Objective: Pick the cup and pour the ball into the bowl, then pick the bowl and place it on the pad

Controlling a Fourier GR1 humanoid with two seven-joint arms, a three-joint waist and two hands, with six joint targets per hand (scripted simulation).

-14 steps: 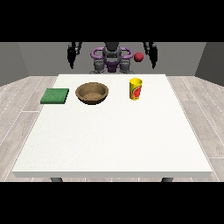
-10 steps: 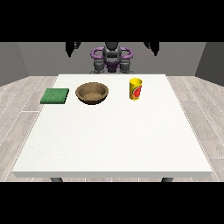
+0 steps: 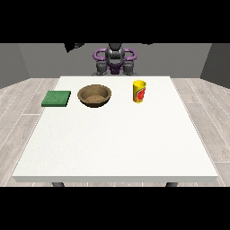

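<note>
On the white worktop [image 3: 117, 143] three things are seen in a row near the far edge, close to the robot [image 3: 115, 60]. At the view's left a flat green pad [image 3: 56, 98] is laid. Beside it, toward the middle, a brown bowl [image 3: 94, 95] is set upright, a little apart from the pad. At the view's right of the bowl, a yellow cup [image 3: 139, 91] with a red mark on its side is stood upright, apart from the bowl. Whether a ball is inside the cup cannot be told, because the inside is not shown. Nothing is held and nothing is touched by the robot. Behind the worktop only the robot's dark body and its purple shoulders are seen, small at the top. Its arms are lifted up high, so they are cut off at the top edge. A small dark bit is seen at the top on the view's left, but what it is cannot be told. No hand is shown, so whether the fingers are open or closed cannot be told. The front half of the worktop is white and plain. Grey floor boards [image 3: 18, 112] are seen on both sides of the worktop.
</note>
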